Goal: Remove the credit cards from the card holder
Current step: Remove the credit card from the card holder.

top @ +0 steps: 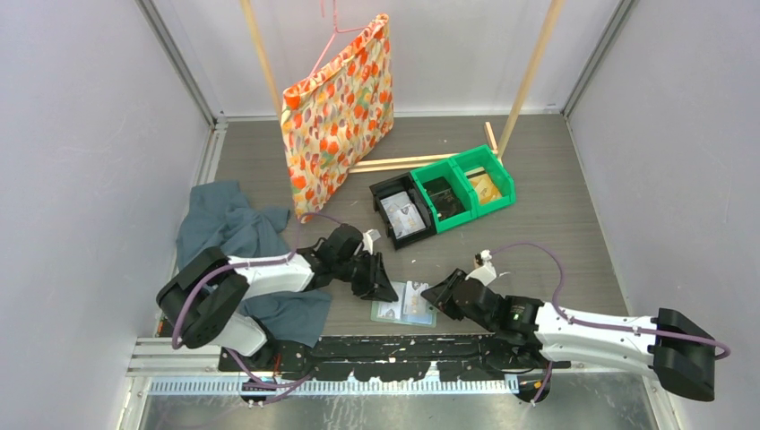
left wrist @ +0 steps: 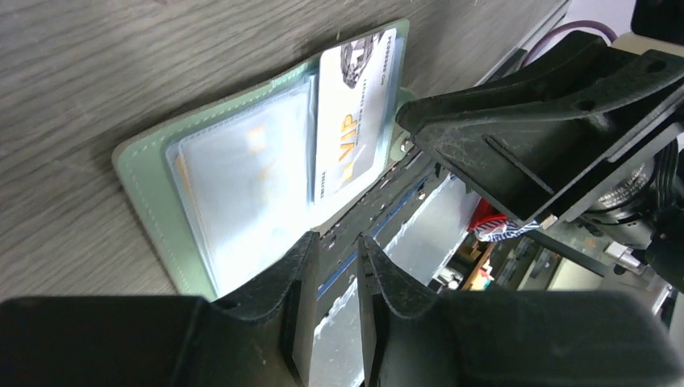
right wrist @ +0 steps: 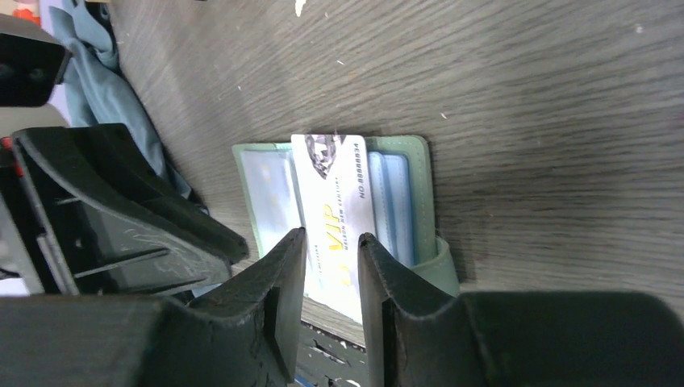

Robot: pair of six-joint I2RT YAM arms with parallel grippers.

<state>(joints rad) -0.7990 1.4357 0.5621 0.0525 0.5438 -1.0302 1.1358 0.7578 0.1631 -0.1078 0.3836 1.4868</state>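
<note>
Found the card holder [top: 405,306] lying open and flat on the grey table [top: 556,224], close to the near edge, between the two grippers. Noted one white card [right wrist: 335,201] marked VIP resting along its middle fold, far end reaching the holder's far edge, with pale blue sleeves either side. Recorded the left gripper [left wrist: 337,239] at the holder's left edge, jaws a narrow gap apart, nothing between them. Recorded the right gripper [right wrist: 332,239] at the card's right side, jaws likewise slightly apart, not clamped on it. Observed a dark teal cloth [top: 224,228] under the left arm, green bins [top: 465,182] farther back and a floral bag [top: 341,107] on a pink hanger behind.
</note>
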